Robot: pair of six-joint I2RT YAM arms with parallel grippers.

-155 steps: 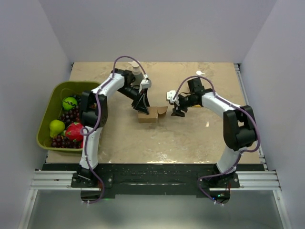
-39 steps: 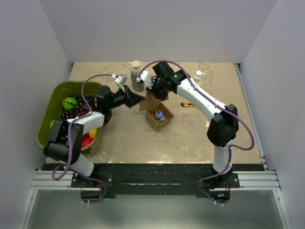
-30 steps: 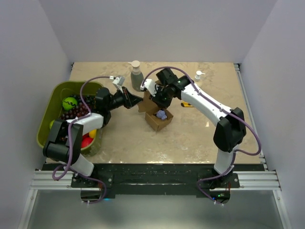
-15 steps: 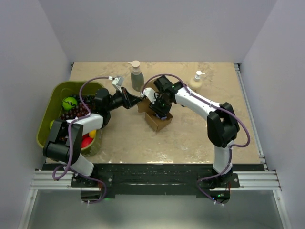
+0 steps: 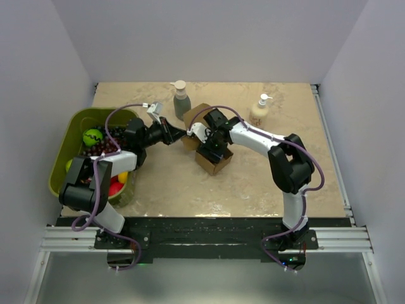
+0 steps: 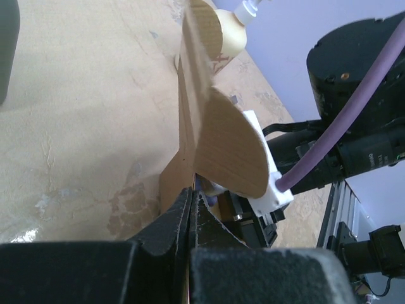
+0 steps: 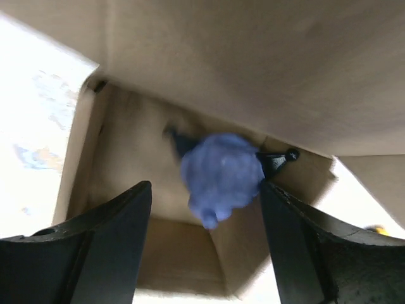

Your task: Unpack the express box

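One express box (image 5: 214, 166) flap (image 6: 221, 145) clamped in left end effector (image 6: 192, 204).

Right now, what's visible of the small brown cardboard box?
The small brown cardboard box sits open on the beige tabletop, mid-table. A flap with a rounded tab stands up, its edge pinched in the shut left end effector. The open right end effector reaches inside, straddling a crumpled blue lump on the box floor.
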